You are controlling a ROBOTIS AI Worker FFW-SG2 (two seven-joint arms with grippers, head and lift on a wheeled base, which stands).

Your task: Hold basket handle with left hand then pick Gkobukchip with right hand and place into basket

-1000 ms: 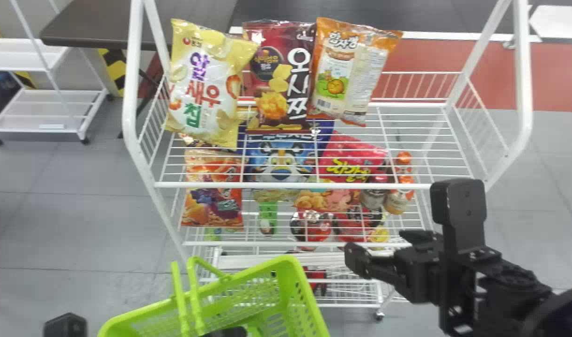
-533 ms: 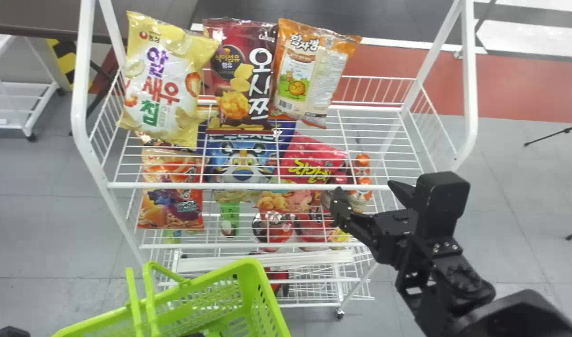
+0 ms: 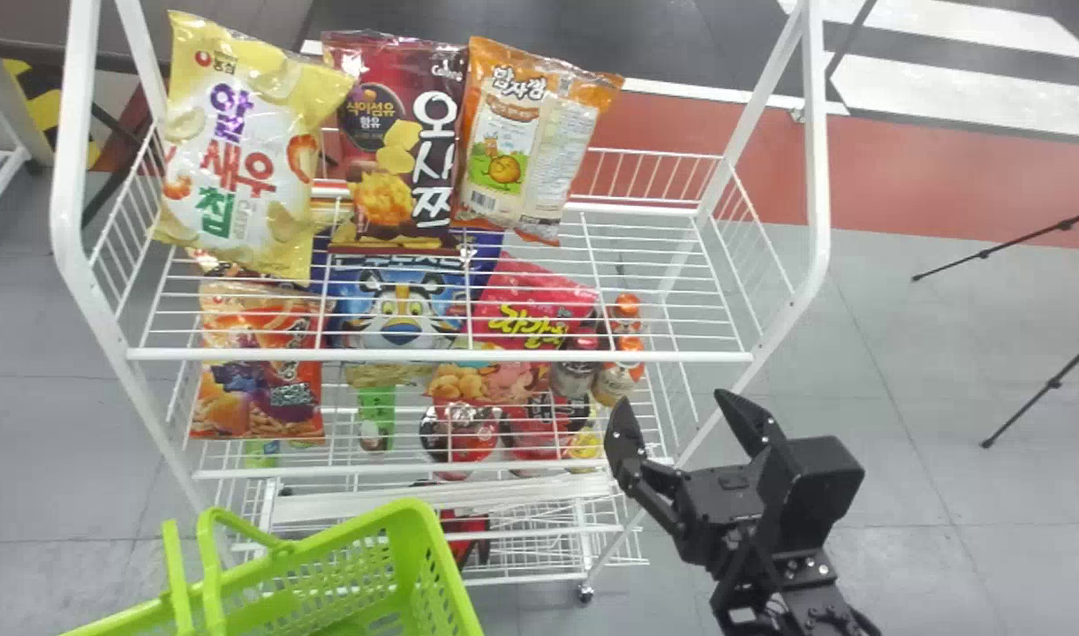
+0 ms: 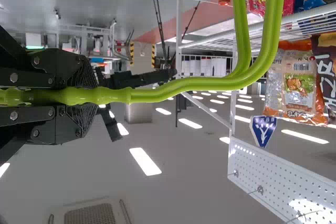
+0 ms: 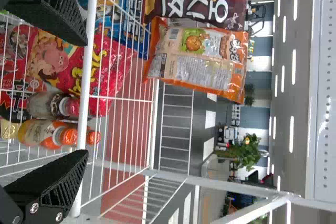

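Note:
In the head view, the green basket (image 3: 442, 574) is at the lower left, below the rack. My left gripper (image 4: 58, 97) is shut on the basket's green handle (image 4: 184, 84) in the left wrist view. My right gripper (image 3: 676, 408) stands open with nothing between its fingers, by the rack's right front corner. In the right wrist view, the right gripper (image 5: 84, 97) has its fingers apart before the rack's wires. Snack bags, yellow (image 3: 239, 150), maroon (image 3: 394, 141) and orange (image 3: 531, 141), stand on the upper shelf. Which bag is Gkobukchip I cannot tell.
The white rack (image 3: 442, 355) has a front rail and wire sides. Its lower shelf holds an orange-purple bag (image 3: 257, 380), a blue bag (image 3: 398, 305), a pink bag (image 3: 526, 305) and bottles (image 3: 623, 353). Tripod legs (image 3: 1047, 384) stand at the right.
The rack, bags and basket have shifted left in the head view. My right gripper has moved rightward relative to the rack, toward its right front corner.

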